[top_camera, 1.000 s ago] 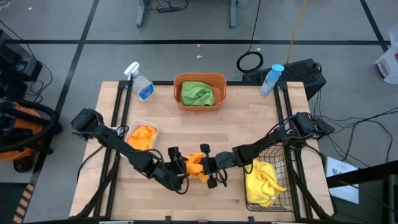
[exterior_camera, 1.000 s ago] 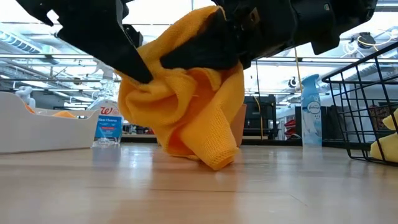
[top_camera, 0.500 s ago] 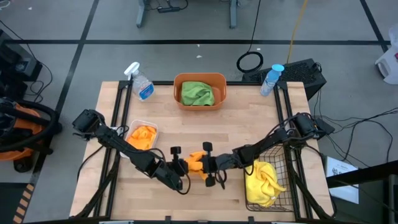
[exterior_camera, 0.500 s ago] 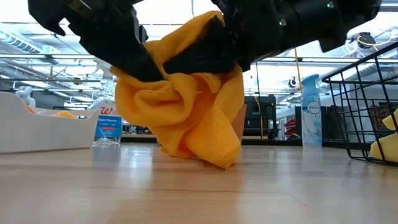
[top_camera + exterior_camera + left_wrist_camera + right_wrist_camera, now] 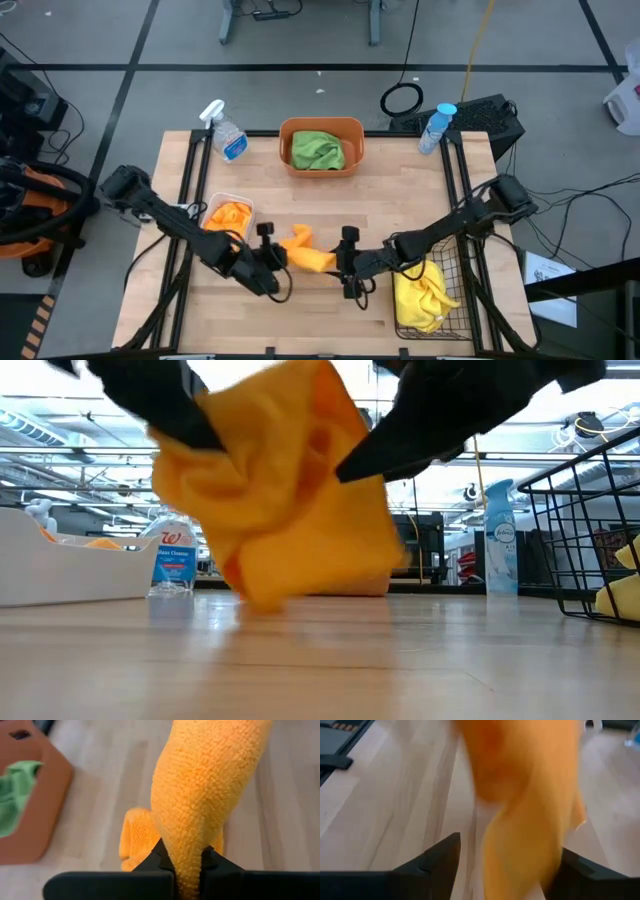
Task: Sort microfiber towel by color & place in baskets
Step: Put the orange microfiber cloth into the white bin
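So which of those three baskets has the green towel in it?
The orange tub at the table's far edge holds the green towel. The white bin holds orange cloth, the black wire basket yellow.

- Wooden table top point(image 5: 300, 205), light planks, on a black frame.
- Grey floor point(image 5: 150, 40) with dark lines; coiled cable point(image 5: 402, 99) behind the table.
- Low view: ceiling lights, shelving beyond.

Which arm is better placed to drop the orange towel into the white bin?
Left. The left gripper is shut on the orange towel, beside the white bin; the right gripper is open.
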Tool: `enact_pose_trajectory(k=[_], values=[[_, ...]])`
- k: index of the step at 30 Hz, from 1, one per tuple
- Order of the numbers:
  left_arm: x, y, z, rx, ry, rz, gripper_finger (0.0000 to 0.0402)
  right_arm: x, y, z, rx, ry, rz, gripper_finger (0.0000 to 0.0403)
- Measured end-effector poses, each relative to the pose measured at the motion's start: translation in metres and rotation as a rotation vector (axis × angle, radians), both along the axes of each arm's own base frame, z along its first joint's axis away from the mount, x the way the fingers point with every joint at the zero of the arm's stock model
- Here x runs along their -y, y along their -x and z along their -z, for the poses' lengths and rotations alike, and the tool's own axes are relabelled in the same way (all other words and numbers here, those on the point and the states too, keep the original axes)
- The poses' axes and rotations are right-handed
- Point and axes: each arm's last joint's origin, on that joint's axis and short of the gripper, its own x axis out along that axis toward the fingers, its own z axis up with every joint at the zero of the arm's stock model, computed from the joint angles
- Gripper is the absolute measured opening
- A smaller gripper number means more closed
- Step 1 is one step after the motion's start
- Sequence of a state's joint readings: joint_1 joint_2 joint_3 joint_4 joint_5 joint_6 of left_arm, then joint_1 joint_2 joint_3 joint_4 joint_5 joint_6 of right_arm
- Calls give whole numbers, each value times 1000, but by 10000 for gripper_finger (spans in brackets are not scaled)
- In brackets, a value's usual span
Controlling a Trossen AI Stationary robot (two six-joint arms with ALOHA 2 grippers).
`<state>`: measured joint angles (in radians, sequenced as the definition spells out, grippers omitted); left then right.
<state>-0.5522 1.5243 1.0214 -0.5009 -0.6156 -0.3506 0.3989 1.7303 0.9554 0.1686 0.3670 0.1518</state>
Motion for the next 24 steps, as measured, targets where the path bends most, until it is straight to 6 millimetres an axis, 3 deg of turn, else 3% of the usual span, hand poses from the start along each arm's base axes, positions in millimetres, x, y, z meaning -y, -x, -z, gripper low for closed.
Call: enact_pose_trajectory(k=[4, 10, 18, 24], values=[[-13, 25, -34, 14, 19, -32, 12, -5, 10, -9, -24, -29, 3, 244], [-33, 73, -71, 19, 65, -52, 12, -15, 15, -11, -25, -23, -37, 244], [-63, 135, -109, -2, 332, -143, 11, -21, 18, -9, -30, 8, -71, 232], [-80, 162, -121, -66, 383, -232, 11, -20, 17, -10, -26, 35, -86, 220]])
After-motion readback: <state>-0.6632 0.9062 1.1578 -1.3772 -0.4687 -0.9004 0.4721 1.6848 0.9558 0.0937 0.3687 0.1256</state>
